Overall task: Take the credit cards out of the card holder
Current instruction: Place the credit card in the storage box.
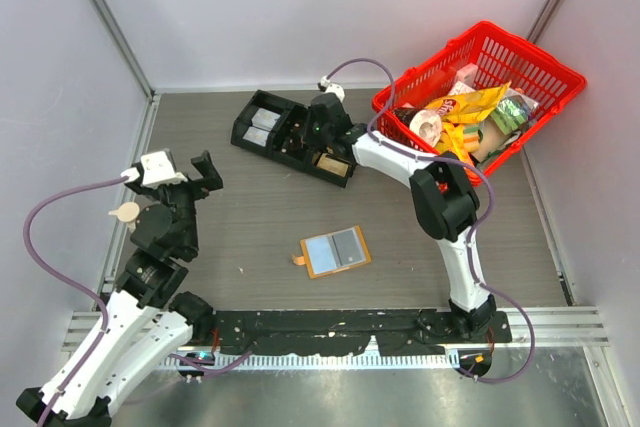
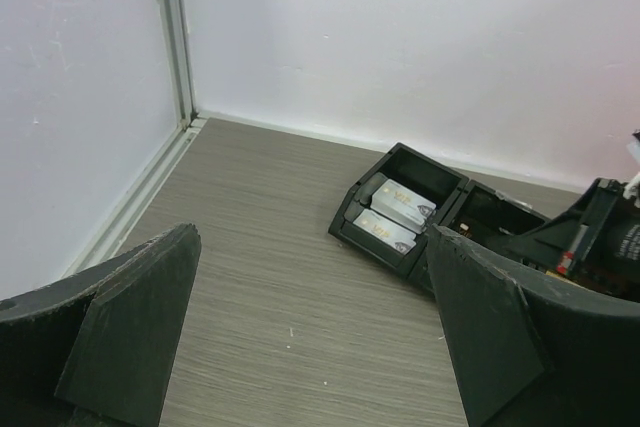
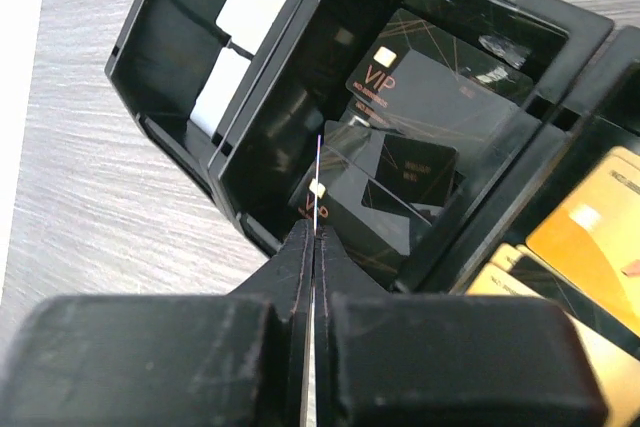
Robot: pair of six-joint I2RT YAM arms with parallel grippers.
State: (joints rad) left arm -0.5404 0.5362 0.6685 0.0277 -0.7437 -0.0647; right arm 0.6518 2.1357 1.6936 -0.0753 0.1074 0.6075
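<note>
The card holder (image 1: 335,251), a tan-orange bifold, lies open on the table with its two pale blue-grey panels facing up; no gripper is near it. My right gripper (image 1: 322,133) (image 3: 317,232) is shut on a thin card (image 3: 318,177) seen edge-on, held over the middle compartment of the black tray (image 1: 262,107), which holds black VIP cards (image 3: 430,72). My left gripper (image 1: 205,175) (image 2: 315,257) is open and empty, raised at the table's left side and facing the tray (image 2: 350,217).
The tray (image 3: 150,22) also holds white cards (image 3: 255,2) in its left compartment and gold cards (image 3: 590,232) in its right one. A red basket (image 1: 545,67) full of groceries stands at the back right. Walls close the left, back and right sides.
</note>
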